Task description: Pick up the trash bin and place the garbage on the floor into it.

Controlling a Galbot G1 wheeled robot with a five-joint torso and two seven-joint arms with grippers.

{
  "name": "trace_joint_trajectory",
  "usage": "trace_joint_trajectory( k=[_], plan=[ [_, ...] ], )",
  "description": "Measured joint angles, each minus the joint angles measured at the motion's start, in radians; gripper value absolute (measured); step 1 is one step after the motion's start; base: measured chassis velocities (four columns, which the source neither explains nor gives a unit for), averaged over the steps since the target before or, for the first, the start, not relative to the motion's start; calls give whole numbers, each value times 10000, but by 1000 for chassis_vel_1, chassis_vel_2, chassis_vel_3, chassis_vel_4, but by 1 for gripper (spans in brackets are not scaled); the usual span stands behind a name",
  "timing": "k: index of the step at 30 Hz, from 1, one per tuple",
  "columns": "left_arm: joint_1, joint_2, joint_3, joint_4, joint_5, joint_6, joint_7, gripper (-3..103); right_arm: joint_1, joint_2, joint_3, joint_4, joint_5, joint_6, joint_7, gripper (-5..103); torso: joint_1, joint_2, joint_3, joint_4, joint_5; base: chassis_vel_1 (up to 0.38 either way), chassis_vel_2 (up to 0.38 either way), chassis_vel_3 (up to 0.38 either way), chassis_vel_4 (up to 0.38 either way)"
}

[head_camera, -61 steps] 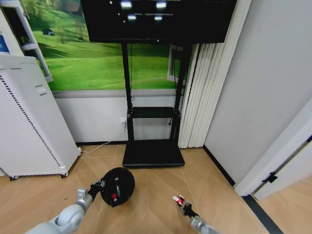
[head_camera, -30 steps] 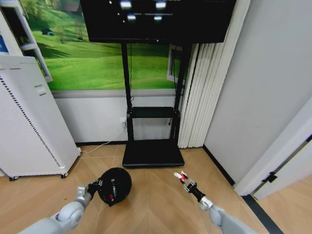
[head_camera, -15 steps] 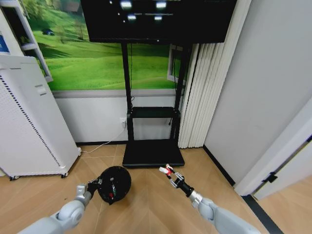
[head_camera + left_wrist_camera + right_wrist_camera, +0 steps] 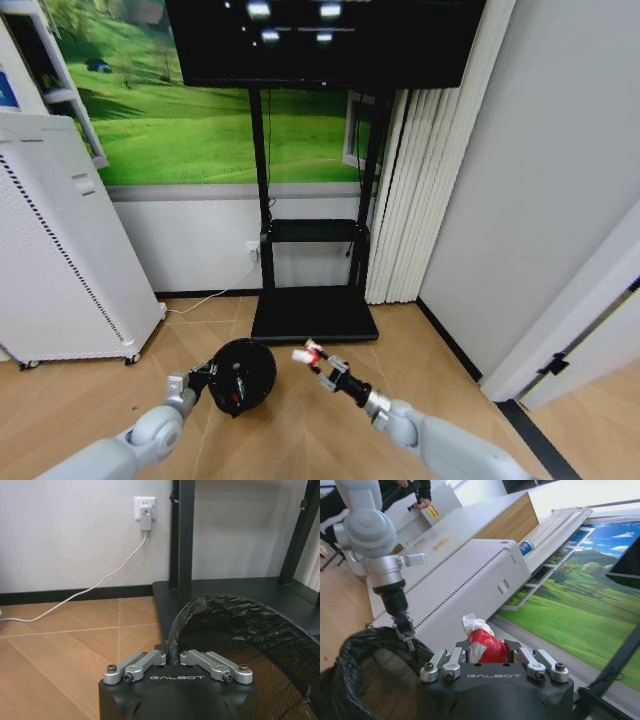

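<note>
The black mesh trash bin [image 4: 245,375] hangs just above the wood floor, lined with a black bag. My left gripper [image 4: 203,379] is shut on its near-left rim; the left wrist view shows the gripper [image 4: 172,656] pinching the bag-covered edge of the bin [image 4: 250,640]. My right gripper [image 4: 318,362] is shut on a red-and-white wrapper [image 4: 306,352], a piece of the garbage, held in the air just right of the bin's rim. In the right wrist view the wrapper [image 4: 484,644] sits between the right gripper [image 4: 487,655] fingers, with the bin [image 4: 360,680] at the lower left.
A tall white perforated appliance [image 4: 60,260] stands at the left. The black TV stand base [image 4: 313,315] lies just behind the bin, with a white cable [image 4: 205,302] on the floor beside it. Pleated curtains [image 4: 410,190] and a grey wall close the right side.
My right gripper has carried the wrapper up and to the left, from the floor area at the right to beside the bin's rim. The bin shifted slightly in my left gripper.
</note>
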Motion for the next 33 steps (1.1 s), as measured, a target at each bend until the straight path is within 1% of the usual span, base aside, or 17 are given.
trace_joint_trajectory(
  k=[2,3,5,6,7,8,11,12,15,16,18,19,21,22,25,28,33],
  plan=[
    [-137,-73,171,-8,-13,19,-27,6,328,360,-596,-353,171,-3,28,37,1,-1,1,-1,3,0,0,0,0],
    [-137,-73,171,-8,-13,19,-27,6,328,360,-596,-353,171,-3,28,37,1,-1,1,-1,3,0,0,0,0],
    [-180,-150,300,0,-10,31,-34,6,562,786,-1005,-941,287,-5,41,37,1,-1,1,-1,2,0,0,0,0],
    [-180,-150,300,0,-10,31,-34,6,562,786,-1005,-941,287,-5,41,37,1,-1,1,-1,2,0,0,0,0],
    [-187,-213,350,26,-5,35,-34,6,654,1018,-1171,-1267,317,-6,43,37,1,0,1,0,3,0,0,0,0],
    [-187,-213,350,26,-5,35,-34,6,654,1018,-1171,-1267,317,-6,43,37,1,0,1,0,3,0,0,0,0],
    [-373,-401,583,140,-11,42,-49,6,770,1591,-1462,-1822,386,-7,48,37,1,-1,1,0,2,0,0,0,0],
    [-373,-401,583,140,-11,42,-49,6,770,1591,-1462,-1822,386,-7,48,37,1,-1,1,0,2,0,0,0,0],
    [-786,-552,911,313,-87,43,-74,6,825,2215,-1753,-2101,476,-6,51,37,1,-1,1,-1,1,0,0,0,0],
    [-786,-552,911,313,-87,43,-74,6,825,2215,-1753,-2101,476,-6,51,37,1,-1,1,-1,1,0,0,0,0],
    [-1082,-651,1126,439,-167,43,-104,6,851,2608,-1889,-2267,472,-6,53,37,1,-1,1,0,2,0,0,0,0],
    [-1082,-651,1126,439,-167,43,-104,6,851,2608,-1889,-2267,472,-6,53,37,1,-1,1,0,2,0,0,0,0],
    [-1272,-764,1270,528,-219,51,-144,6,883,2894,-2067,-2441,473,-6,54,37,1,-1,1,-1,1,0,0,0,0],
    [-1272,-764,1270,528,-219,51,-144,6,883,2894,-2067,-2441,473,-6,54,37,1,-1,1,-1,1,0,0,0,0],
    [-1408,-850,1428,573,-238,61,-145,6,920,3247,-2209,-2806,516,-7,57,37,1,-1,1,-1,1,0,0,0,0],
    [-1399,-831,1498,544,-196,64,-139,6,974,3395,-2195,-3067,582,-6,58,37,1,-2,1,-1,1,0,0,0,0],
    [-1116,-645,1435,338,-72,64,-102,6,1019,3348,-2105,-3154,725,-7,58,37,1,-1,0,-1,1,0,0,0,0]
  ],
)
